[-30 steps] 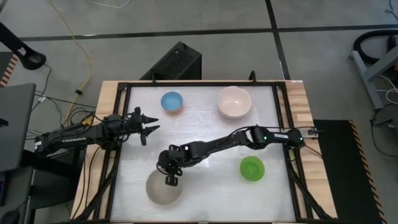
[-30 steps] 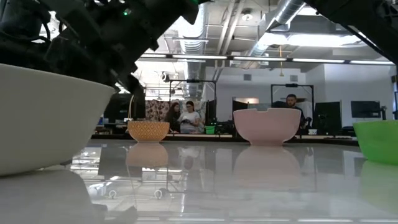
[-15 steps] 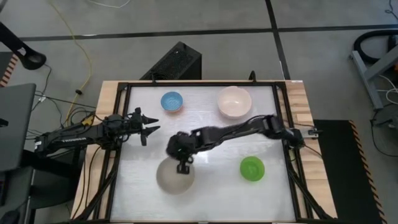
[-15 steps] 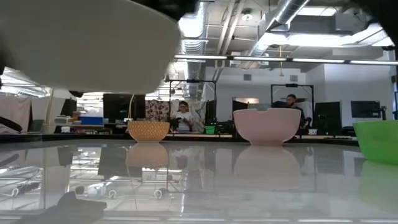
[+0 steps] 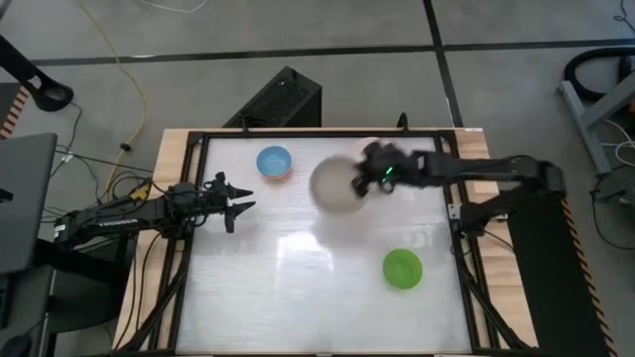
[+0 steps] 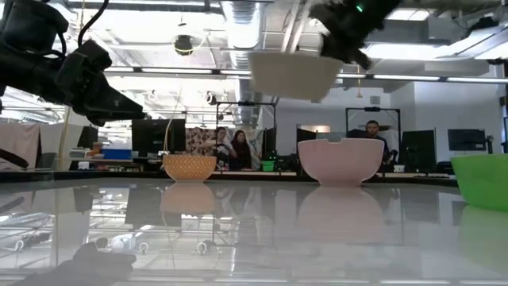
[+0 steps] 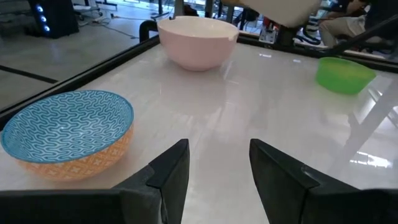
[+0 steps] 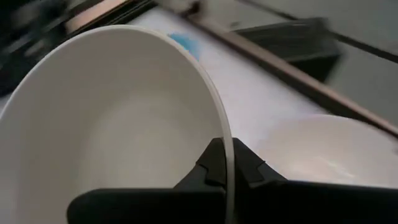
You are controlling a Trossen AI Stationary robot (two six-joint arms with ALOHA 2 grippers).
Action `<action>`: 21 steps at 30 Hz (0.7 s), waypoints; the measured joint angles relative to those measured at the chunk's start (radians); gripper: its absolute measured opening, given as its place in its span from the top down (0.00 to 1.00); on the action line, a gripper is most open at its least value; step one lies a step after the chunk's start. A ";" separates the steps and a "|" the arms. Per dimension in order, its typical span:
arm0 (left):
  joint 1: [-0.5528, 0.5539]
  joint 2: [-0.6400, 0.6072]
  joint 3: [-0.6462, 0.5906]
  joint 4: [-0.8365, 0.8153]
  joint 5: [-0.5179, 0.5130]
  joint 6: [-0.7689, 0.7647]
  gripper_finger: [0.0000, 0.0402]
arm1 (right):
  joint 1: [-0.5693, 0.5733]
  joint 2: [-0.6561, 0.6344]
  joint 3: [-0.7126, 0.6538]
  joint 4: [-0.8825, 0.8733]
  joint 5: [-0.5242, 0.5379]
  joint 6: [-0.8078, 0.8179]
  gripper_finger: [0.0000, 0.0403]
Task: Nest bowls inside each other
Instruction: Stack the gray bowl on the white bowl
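Observation:
My right gripper (image 5: 369, 178) is shut on the large grey-beige bowl (image 5: 335, 184) and holds it in the air at the table's far side. The bowl hangs just left of and above the pale pink bowl (image 6: 340, 161), which stands on its base and is mostly covered in the high view. A patterned light blue bowl (image 5: 275, 162) stands at the far left. The green bowl (image 5: 402, 269) stands at the near right. My left gripper (image 5: 241, 201) waits open at the table's left edge, level, pointing over the table, with nothing between its fingers. My right gripper pinches the grey-beige bowl's rim (image 8: 225, 146) on the side toward the table's right, one finger inside the bowl and one outside. The fingers (image 8: 214, 165) come from the right, slanting down. The bowl is lifted clear, its opening up (image 6: 294, 74).
A black frame (image 5: 451, 198) runs around the white table top. A black box (image 5: 283, 99) sits on the floor behind the far edge. People sit at desks in the room beyond the table (image 6: 238, 147). The table's middle and near left lie bare.
My right gripper has swept up and toward the far right with the grey-beige bowl. The bowl has gone from standing on the table at the near left to hanging clear beside and above the pink bowl. The wrist has turned on the way.

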 joint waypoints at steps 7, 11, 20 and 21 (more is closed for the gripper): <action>0.000 0.000 0.000 0.000 0.000 -0.015 0.61 | -0.277 -0.086 -0.057 -0.065 -0.078 0.017 0.98; 0.000 0.000 0.000 0.000 0.000 -0.022 0.61 | -0.376 -0.033 -0.058 -0.117 -0.100 0.002 0.98; 0.000 0.000 0.000 -0.008 0.000 -0.021 0.61 | -0.516 -0.003 -0.058 -0.135 -0.146 -0.036 0.98; 0.000 0.000 0.000 -0.008 0.000 -0.020 0.61 | -0.522 -0.003 -0.061 -0.137 -0.146 -0.036 0.98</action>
